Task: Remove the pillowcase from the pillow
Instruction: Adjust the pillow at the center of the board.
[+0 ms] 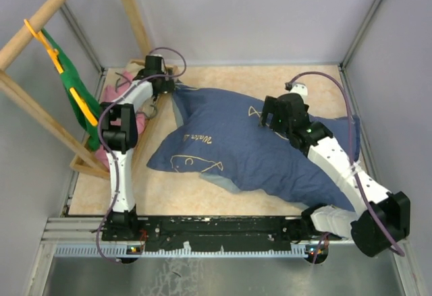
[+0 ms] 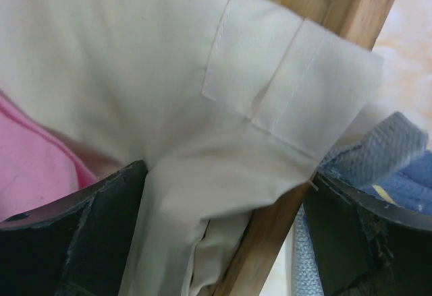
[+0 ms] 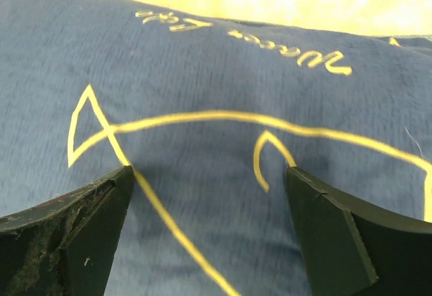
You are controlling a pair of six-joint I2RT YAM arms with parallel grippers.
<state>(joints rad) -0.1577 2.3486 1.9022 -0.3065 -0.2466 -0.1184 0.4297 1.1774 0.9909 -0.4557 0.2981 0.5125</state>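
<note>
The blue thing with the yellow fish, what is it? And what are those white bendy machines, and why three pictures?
Those are two robot arms, a left arm and a right arm. One camera looks down from above; one rides on each wrist, showing that arm's jaws. The blue thing is a pillowcase, stuffed plump, lying on the table. The right jaws stand open over a fish. The left jaws are open too, with white cloth between them, beside a pink cloth. Nothing is held.
</note>
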